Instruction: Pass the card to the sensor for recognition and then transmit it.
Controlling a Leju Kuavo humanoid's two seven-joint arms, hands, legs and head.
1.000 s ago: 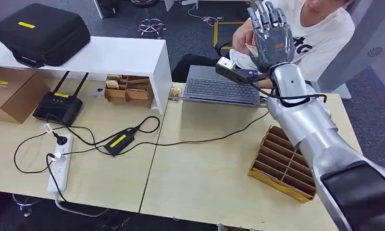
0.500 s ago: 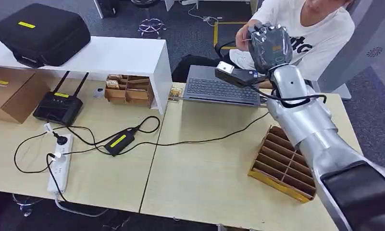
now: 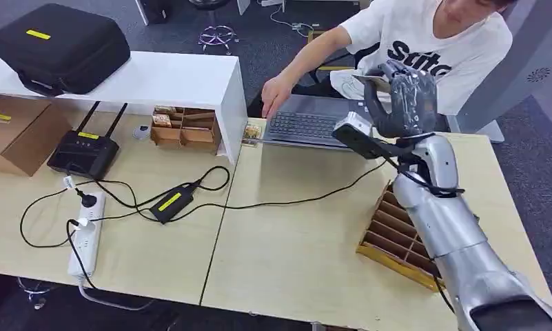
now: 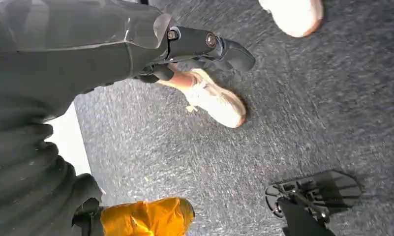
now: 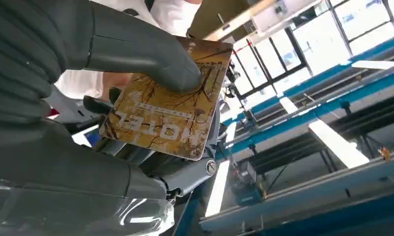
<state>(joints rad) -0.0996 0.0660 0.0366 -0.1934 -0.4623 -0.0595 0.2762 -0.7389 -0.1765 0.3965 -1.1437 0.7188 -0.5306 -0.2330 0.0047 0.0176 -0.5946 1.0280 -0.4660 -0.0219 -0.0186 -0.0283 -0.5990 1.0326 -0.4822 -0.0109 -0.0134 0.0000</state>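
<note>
Right wrist view: the right hand (image 5: pixel 86 88) holds the card (image 5: pixel 165 101), a tan hotel key card, with the thumb pressed on its printed face and the darker fingers behind it. In the head view the same hand (image 3: pixel 400 96) is raised in the upper right of the frame, above the far edge of the table (image 3: pixel 300 241), near the laptop (image 3: pixel 307 127) and the seated person (image 3: pixel 424 48), whose own hand rests at the laptop's left corner.

Finding: the card is secured in the robot's grasp. No sensor can be identified in these views, so the recognition step cannot be confirmed as done. The handover appears outstanding.

Left hand (image 4: pixel 62 73): hangs toward the floor; whether its fingers hold anything cannot be told.
</note>
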